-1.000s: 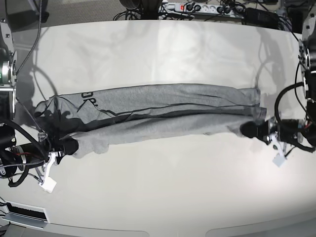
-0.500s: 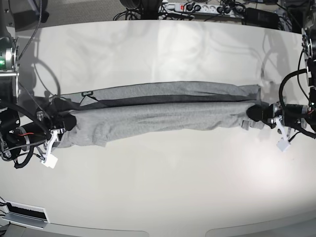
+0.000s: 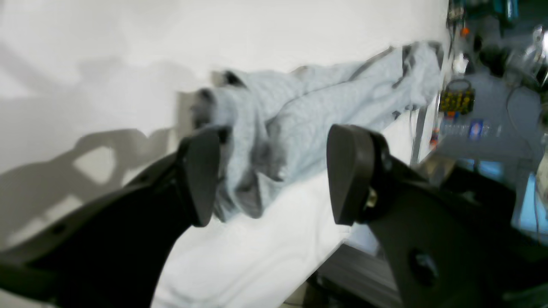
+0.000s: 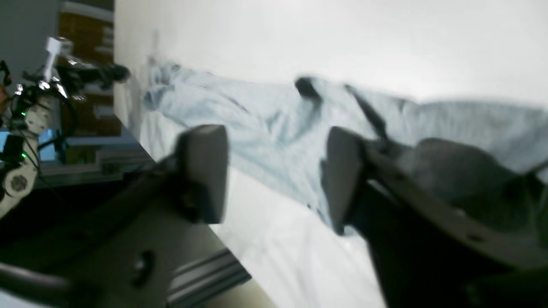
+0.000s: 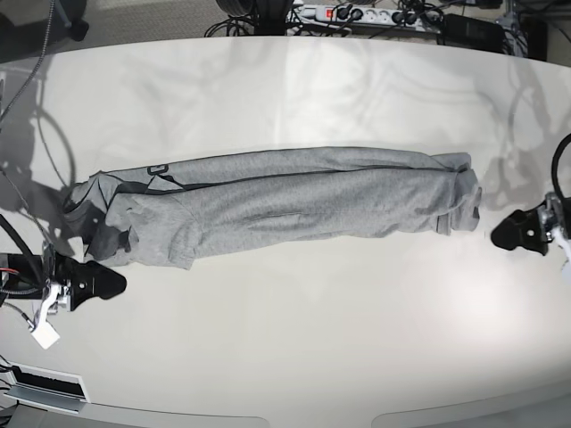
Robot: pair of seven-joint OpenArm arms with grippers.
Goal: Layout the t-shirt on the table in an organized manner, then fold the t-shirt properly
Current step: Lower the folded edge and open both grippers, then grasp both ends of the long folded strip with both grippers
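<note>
The grey t-shirt (image 5: 285,201) lies on the table (image 5: 285,357) as a long, narrow folded band running left to right, with a dark seam line along its length. My left gripper (image 5: 513,234) sits just off the shirt's right end, open and holding nothing. In the left wrist view the shirt (image 3: 299,128) lies beyond the spread fingers (image 3: 199,171) of that gripper (image 3: 274,175). My right gripper (image 5: 96,283) stands open below the shirt's left end, apart from the cloth. The right wrist view shows the shirt (image 4: 265,128) past this gripper (image 4: 274,171).
A power strip with cables (image 5: 357,13) runs along the table's far edge. A white tag (image 5: 43,334) hangs from the right arm near the front left. The table's curved front edge (image 5: 268,417) is close to the bottom of the base view.
Both grippers opened and let go of the shirt's ends, then drew outward away from it. The shirt dropped and settled flat on the table as a long band.
</note>
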